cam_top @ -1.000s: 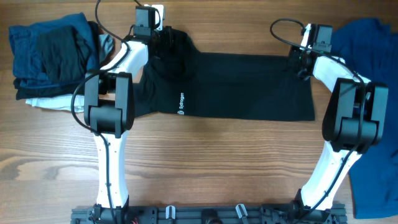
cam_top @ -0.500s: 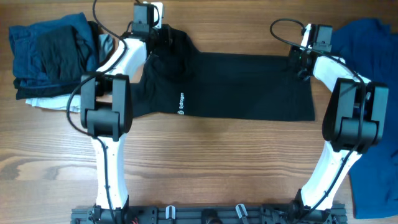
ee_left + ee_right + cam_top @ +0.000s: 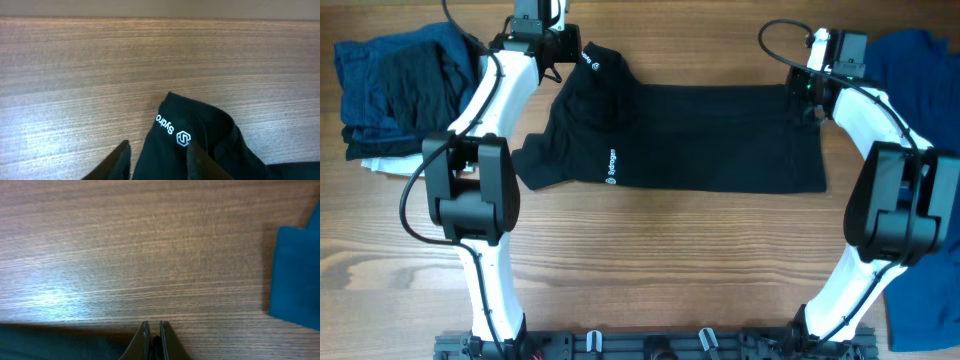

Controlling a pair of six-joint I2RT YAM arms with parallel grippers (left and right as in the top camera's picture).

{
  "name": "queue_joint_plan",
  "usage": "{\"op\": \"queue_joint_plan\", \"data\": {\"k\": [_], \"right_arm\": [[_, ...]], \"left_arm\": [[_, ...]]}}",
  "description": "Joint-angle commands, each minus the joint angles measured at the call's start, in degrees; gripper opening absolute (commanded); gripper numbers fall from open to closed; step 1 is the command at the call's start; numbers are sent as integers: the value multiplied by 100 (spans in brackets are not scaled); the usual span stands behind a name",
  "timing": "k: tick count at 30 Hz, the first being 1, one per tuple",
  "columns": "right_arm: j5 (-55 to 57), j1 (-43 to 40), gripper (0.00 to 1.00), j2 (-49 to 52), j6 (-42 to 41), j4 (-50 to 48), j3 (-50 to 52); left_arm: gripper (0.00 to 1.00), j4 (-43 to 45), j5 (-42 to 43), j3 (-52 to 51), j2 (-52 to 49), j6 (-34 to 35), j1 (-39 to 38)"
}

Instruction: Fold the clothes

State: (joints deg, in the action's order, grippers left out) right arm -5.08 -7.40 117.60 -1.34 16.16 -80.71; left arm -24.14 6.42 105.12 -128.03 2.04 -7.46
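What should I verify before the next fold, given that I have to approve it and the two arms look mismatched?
1. Right gripper grip on the black shirt: ok, its fingers are closed on the far edge.
2. Left gripper grip: not ok, the jaws are open over the logo corner and nothing is pinched.
3. Shirt lying flat: not ok, it is bunched on the left gripper's side.
4. Blue garment apart from the shirt: ok.
5. Folded pile apart from the shirt: ok.
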Motion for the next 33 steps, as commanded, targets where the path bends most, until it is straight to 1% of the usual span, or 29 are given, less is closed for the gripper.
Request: {"op": "queue_joint_plan", "data": {"k": [1,3,7,11,14,19,22,28,30,31,33], "right_arm": [[-2,20,4,-81,116,59,42],[13,20,4,-81,114,63,44],[13,20,4,-81,114,52,44],[11,20,4,-81,114,63,44],[11,20,4,-81,109,63,44],[11,20,4,-81,111,61,44],[13,20,4,-81,111,74,44],[11,20,4,-81,111,85,44],[11,20,4,-81,114,85,44],[13,20,4,-81,114,85,44],[13,20,4,-81,116,83,44]], "left_arm": [[46,317,391,9,-278,-39,24],[52,625,472,9,-549,-81,24],[59,1060,688,11,-990,-330,11],[62,1333,708,11,-1252,-337,9],[64,1421,710,11,-1283,-334,7],[73,1443,713,11,-1316,-341,-50],[74,1384,841,11,-1322,-577,-125],[72,1325,529,11,-1414,-638,-282],[70,1314,376,11,-1506,-636,-310],[66,1279,302,9,-1530,-634,-315],[48,1215,122,11,-1558,-634,-315]]}}
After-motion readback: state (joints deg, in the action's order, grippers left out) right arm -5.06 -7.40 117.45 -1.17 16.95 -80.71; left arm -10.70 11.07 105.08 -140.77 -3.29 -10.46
